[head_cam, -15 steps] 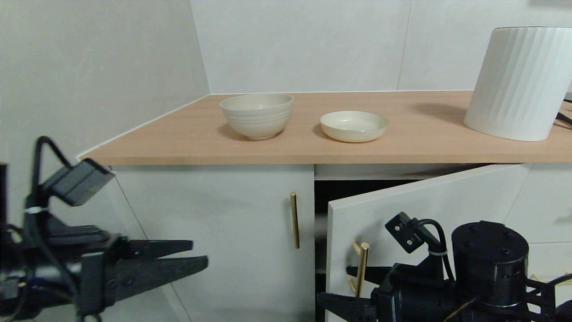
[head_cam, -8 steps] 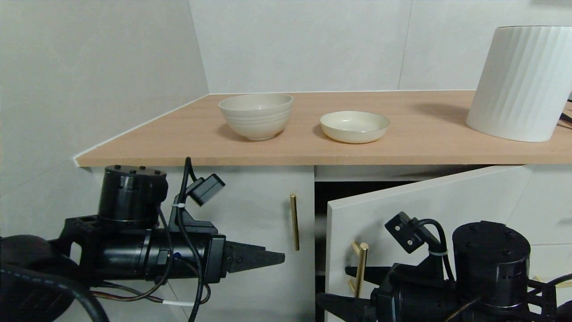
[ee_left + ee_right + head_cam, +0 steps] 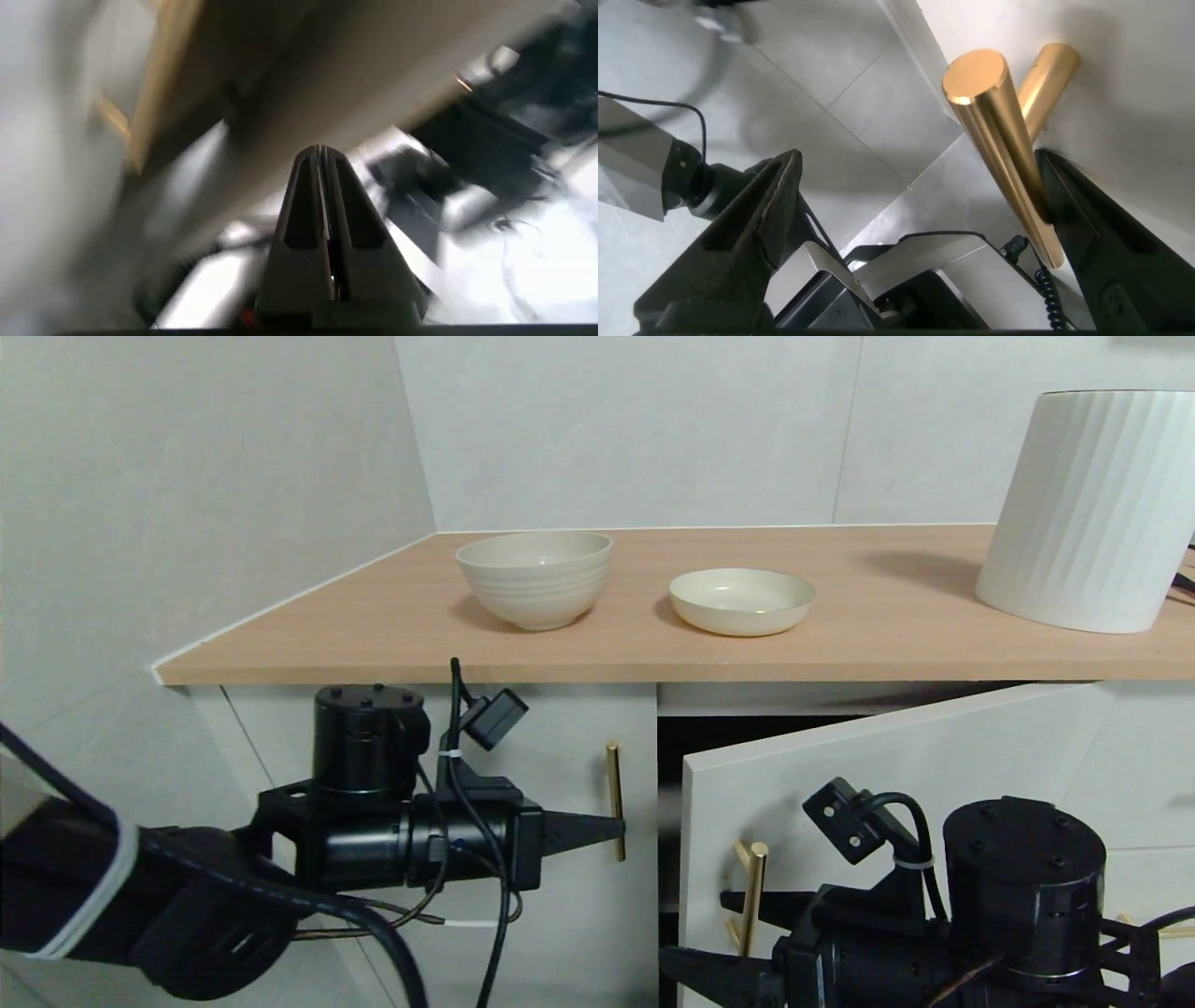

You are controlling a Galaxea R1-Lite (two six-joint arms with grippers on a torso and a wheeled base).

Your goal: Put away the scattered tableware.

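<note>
On the wooden countertop (image 3: pixel 392 616) stand a cream ribbed bowl (image 3: pixel 534 577) and, to its right, a shallow cream dish (image 3: pixel 742 600). Both grippers are below, in front of the white cabinet. My left gripper (image 3: pixel 607 823) (image 3: pixel 318 159) is shut, and its tip is at the brass handle (image 3: pixel 614 798) of the closed left door. I cannot tell if it touches the handle. My right gripper (image 3: pixel 695 929) (image 3: pixel 920 163) is open. Its fingers stand on either side of the brass handle (image 3: pixel 752 905) (image 3: pixel 1001 131) of the right door (image 3: pixel 887 756), which is ajar.
A tall white ribbed container (image 3: pixel 1088 509) stands at the right end of the countertop. A dark gap (image 3: pixel 667 775) shows between the two doors. Tiled walls close the corner at the left and back.
My left arm has swung right and forward to the left door's handle, and its fingers have gone from apart to shut. The right arm, bowl and dish have stayed put.
</note>
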